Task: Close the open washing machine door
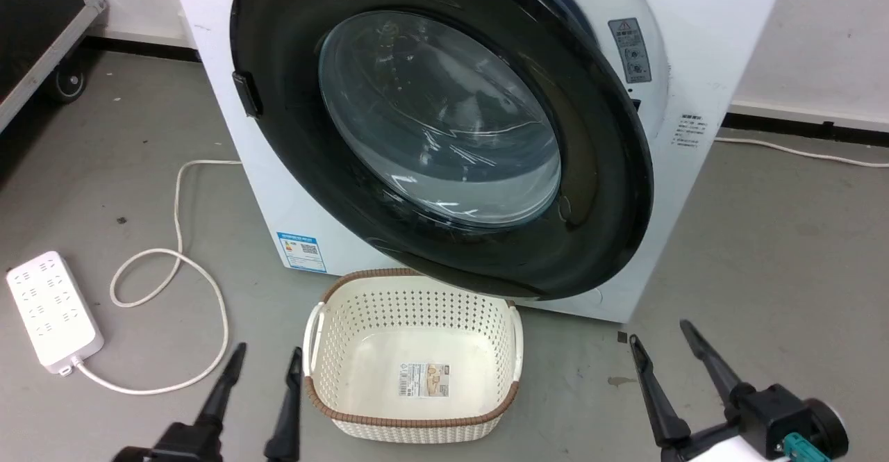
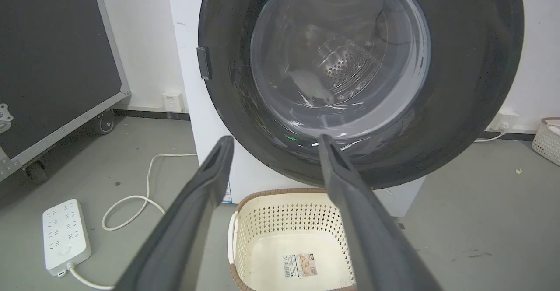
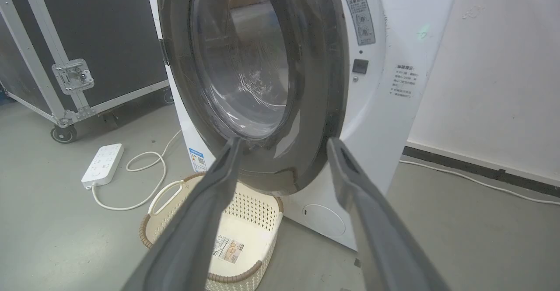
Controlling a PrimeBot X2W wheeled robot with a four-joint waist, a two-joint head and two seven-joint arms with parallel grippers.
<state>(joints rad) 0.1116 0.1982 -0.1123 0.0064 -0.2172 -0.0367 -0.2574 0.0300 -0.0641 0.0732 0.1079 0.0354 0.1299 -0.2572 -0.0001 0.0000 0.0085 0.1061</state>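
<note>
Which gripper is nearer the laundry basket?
Left. The left gripper sits just off the left rim of the laundry basket; the right gripper is farther off, past its right side, over the floor.

On floor (image 1: 764, 253), basket (image 1: 417, 306) sits just before washing machine (image 1: 701, 66), beneath lower edge of door (image 1: 437, 128). Well left of basket: power strip (image 1: 52, 309). Farther left, behind it: wheeled case (image 1: 35, 24).

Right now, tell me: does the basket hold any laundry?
No, the basket holds nothing but a label on its bottom.
</note>
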